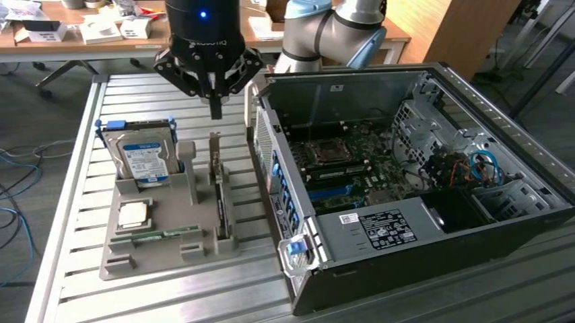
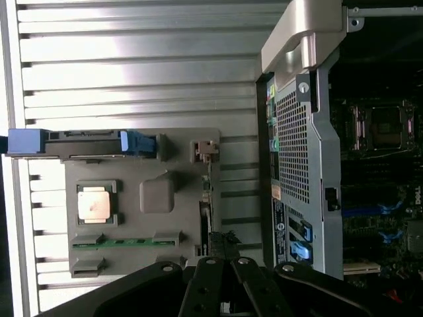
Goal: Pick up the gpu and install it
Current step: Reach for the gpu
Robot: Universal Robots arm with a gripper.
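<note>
The gripper is seen up in the air. Its two jaws are pressed shut together, and nothing is held in them. The gpu is found below the jaws, almost straight under them and not touched by them. It is stood on its thin edge in a slot of the grey holder. Its long side is laid along the slot, from the far end of the holder to the near end in the exterior view. It is lined up beside the wall of the open computer case. The card is thin, flat, green and stiff, with a silver metal piece stood up at its far end. The holder looks like smooth, dull plastic. It is set on a table made of shiny ribbed metal.
</note>
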